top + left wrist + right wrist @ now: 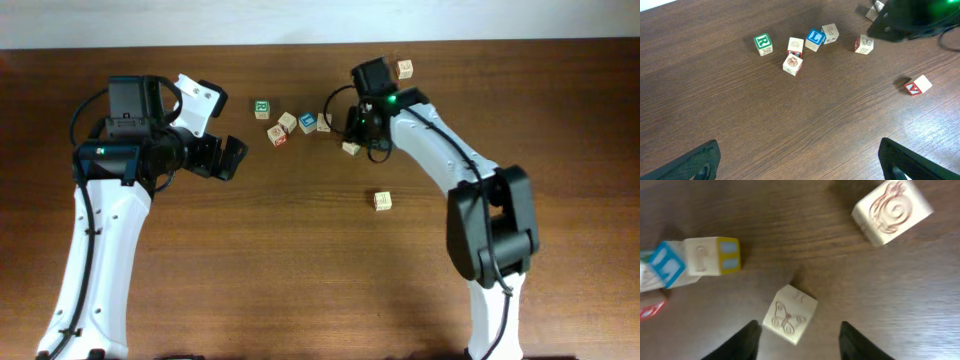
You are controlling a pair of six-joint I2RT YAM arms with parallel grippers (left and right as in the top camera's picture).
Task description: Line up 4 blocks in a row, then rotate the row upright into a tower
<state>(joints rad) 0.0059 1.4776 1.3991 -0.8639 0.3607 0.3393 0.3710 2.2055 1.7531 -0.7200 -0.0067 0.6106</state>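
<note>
The right end effector (799, 330) is released, a finger on either side of the butterfly block (790, 314) and seemingly touching neither face. The left end effector (797, 150) gapes wide, well apart. The blue-faced block (307, 122) sits nearby on the bench (250, 250). I'd worry a finger clips the butterfly block and skews it.

Left arm (100, 250) and right arm (440, 150): white shell links, black joint housings, black cable run along each. Green LED (388, 100) lit on the right wrist's black module, thin black cable loops just beside the LED. Left arm adds a teal patch (100, 152) and a white bracket (200, 98); fingers (747, 340) all matte black.
</note>
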